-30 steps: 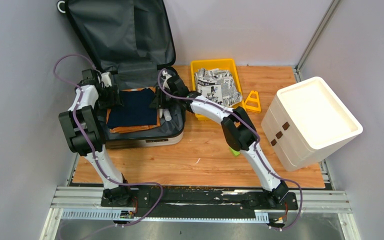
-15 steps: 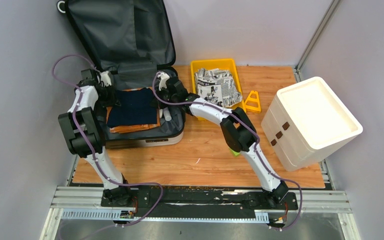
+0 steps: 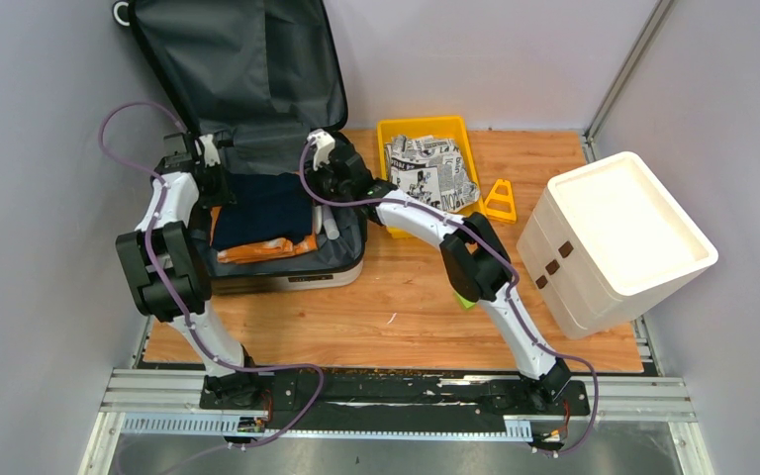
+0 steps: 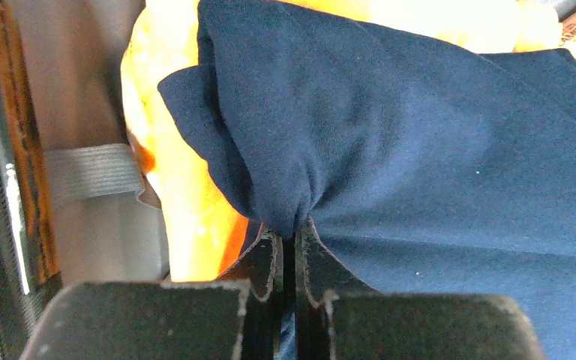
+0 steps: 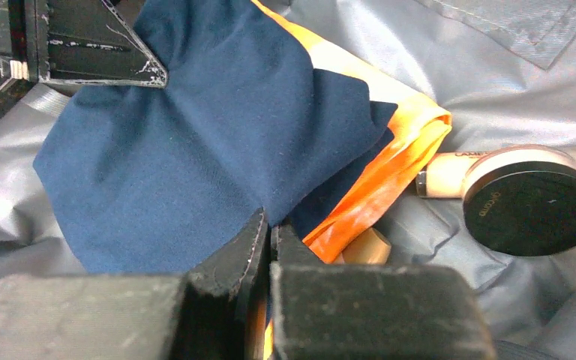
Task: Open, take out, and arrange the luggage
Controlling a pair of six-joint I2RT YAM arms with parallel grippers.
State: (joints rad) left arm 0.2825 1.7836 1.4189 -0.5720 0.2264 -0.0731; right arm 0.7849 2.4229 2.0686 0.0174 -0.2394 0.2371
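The luggage (image 3: 297, 277) lies open at the table's back left, its grey-lined lid (image 3: 237, 69) leaning on the wall. In its lower half a navy cloth (image 3: 267, 203) lies over an orange cloth (image 3: 257, 249). My left gripper (image 3: 220, 188) is shut on the navy cloth's left edge, which bunches at the fingertips (image 4: 294, 232). At the right edge my right gripper (image 3: 319, 188) is shut on the same navy cloth (image 5: 195, 150), jaws pressed together (image 5: 270, 225). The orange cloth (image 5: 390, 172) shows underneath. The left gripper's fingers (image 5: 97, 52) appear at the cloth's far side.
A cream tube with a black cap (image 5: 532, 199) lies in the luggage beside the cloths. A yellow tray (image 3: 396, 129) holding newspaper-print fabric (image 3: 430, 168) stands behind the right arm, a yellow triangle (image 3: 500, 201) beside it. A white plastic drawer unit (image 3: 618, 237) sits at the right.
Both grippers have closed on the navy cloth's edges and drawn it toward the lid. More of the orange cloth now shows at the front.
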